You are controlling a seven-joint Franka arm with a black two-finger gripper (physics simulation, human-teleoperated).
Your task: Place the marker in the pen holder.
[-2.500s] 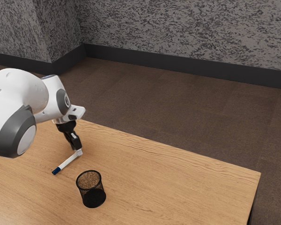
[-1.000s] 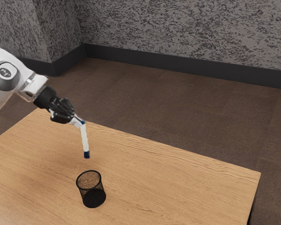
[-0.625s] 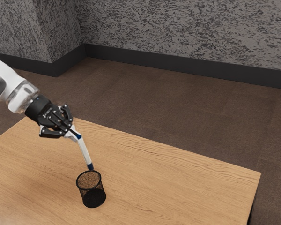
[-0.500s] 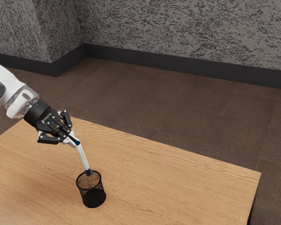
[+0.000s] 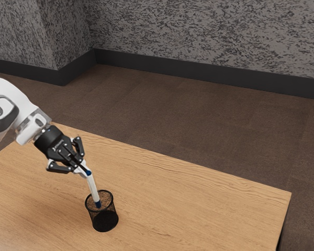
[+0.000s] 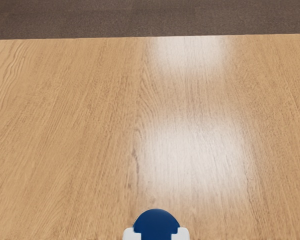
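White marker, slim and straight, blue at both ends, stands slightly tilted. Its lower end is inside the rim of the black mesh pen holder, which is upright on the wood-grained table. Jaws of the gripper are closed on the marker's upper part; the wrist view shows a rounded, dark blue end between pale pads.

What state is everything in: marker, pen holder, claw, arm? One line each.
Marker: held, steeply tilted, lower end within the pen holder's mouth, upper end in the claw.
Pen holder: upright on the table, open at the top.
Claw: shut on the marker, above the pen holder.
Arm: reaching in from the exterior view's left, claw angled downward.
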